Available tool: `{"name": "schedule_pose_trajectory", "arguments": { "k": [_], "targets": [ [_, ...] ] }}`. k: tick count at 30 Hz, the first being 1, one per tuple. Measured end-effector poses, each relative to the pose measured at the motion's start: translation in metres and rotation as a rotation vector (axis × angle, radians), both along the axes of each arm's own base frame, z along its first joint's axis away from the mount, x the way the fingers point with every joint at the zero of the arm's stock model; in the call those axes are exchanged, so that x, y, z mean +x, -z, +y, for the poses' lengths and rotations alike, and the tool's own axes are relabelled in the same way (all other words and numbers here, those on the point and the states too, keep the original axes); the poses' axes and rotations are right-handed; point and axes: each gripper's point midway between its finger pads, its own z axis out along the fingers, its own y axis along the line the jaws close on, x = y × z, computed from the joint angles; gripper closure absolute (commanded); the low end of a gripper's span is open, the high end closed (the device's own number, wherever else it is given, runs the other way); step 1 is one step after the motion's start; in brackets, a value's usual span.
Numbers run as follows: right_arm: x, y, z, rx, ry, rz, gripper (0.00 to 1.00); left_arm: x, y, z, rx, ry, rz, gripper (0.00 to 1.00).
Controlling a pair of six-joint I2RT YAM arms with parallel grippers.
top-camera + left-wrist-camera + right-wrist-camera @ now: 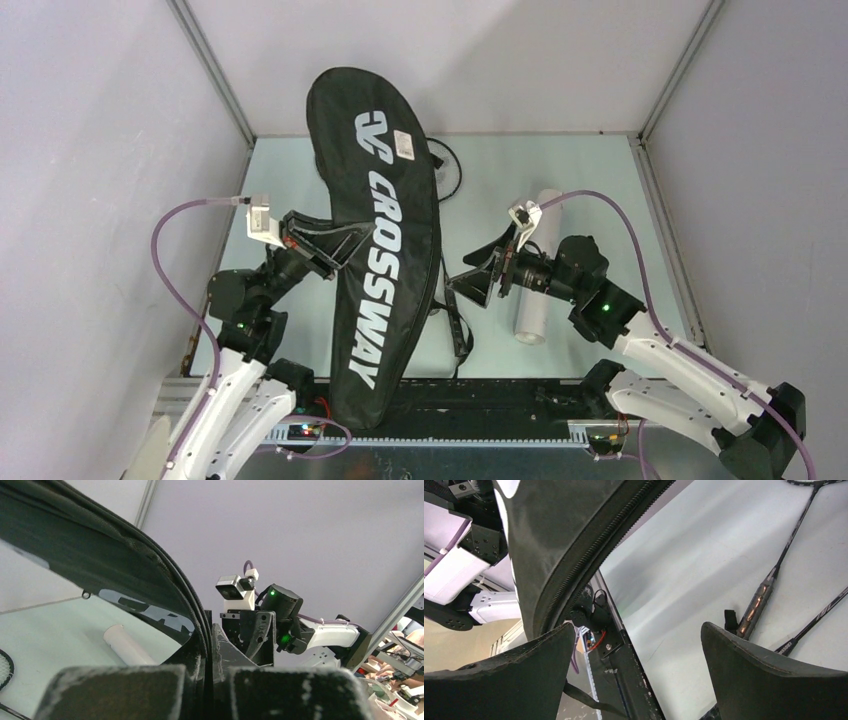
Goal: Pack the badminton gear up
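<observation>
The black "CROSSWAY" racket bag (375,230) is lifted off the table and runs from the back wall to the front rail. My left gripper (335,255) is shut on its left edge, and the edge shows pinched between the pads in the left wrist view (207,672). My right gripper (470,282) is open and empty just right of the bag, facing its zipper edge (574,575). The long white tube (537,300) lies under my right arm. Two racket shafts (774,575) lie on the table, and a racket head (447,165) peeks out behind the bag. No shuttlecocks are in view.
The bag's black strap (456,325) hangs down near the front rail (480,400), which carries wiring. Grey walls and aluminium posts (215,80) close in the pale green table (600,180) on three sides.
</observation>
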Motion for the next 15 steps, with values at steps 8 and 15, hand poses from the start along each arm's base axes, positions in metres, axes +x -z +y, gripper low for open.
{"name": "schedule_pose_trajectory", "arguments": {
  "k": [8, 15],
  "targets": [
    [-0.001, 0.003, 0.011, 0.031, -0.051, 0.028, 0.02, -0.005, -0.002, 0.001, 0.002, 0.0, -0.023, 1.0],
    [-0.008, 0.0, 0.017, 0.053, -0.097, 0.038, 0.02, -0.009, -0.003, 0.003, 0.01, -0.009, -0.041, 1.0]
  ]
}}
